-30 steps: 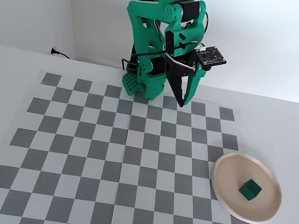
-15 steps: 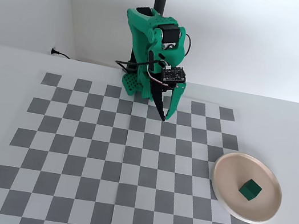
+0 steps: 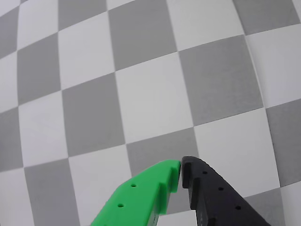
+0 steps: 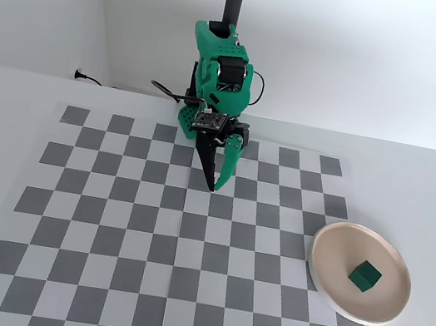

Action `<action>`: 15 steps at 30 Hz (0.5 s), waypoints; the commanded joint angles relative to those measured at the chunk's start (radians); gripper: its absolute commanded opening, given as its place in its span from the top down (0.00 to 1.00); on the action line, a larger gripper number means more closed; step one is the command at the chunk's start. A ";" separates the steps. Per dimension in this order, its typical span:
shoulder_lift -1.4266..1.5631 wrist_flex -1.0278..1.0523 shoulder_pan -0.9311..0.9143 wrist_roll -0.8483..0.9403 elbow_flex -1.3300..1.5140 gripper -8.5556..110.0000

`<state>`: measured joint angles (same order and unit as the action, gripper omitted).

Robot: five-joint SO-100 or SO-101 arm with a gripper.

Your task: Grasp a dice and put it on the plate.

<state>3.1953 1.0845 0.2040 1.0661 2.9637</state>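
Dice [image 4: 364, 276] resting inside the plate [image 4: 327, 289] at the right of the fixed view, well apart from the arm, so judged placed and done. End effector [image 4: 214, 188] closed on nothing, tips meeting (green against black in the wrist view [image 3: 181, 168]). Folded upright near the base, tips pointing down over the checkered worktop [image 4: 107, 219].

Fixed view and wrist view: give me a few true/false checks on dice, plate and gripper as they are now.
1. The dice lies on the plate. True.
2. The gripper holds the dice. False: it is shut on nothing, far from the plate.
3. In the fixed view the plate sits at the board's right edge. True.
4. The wrist view shows the plate. False: only checkered squares and the fingertips.
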 commanded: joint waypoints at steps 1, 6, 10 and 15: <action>0.110 -0.020 -0.040 -0.061 0.046 0.96; 0.138 -0.043 -0.080 -0.250 0.072 0.96; 0.138 -0.098 -0.130 -0.518 0.100 0.96; 0.140 -0.098 -0.173 -0.779 0.129 0.96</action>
<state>3.3257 1.0017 0.0399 0.4847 3.1002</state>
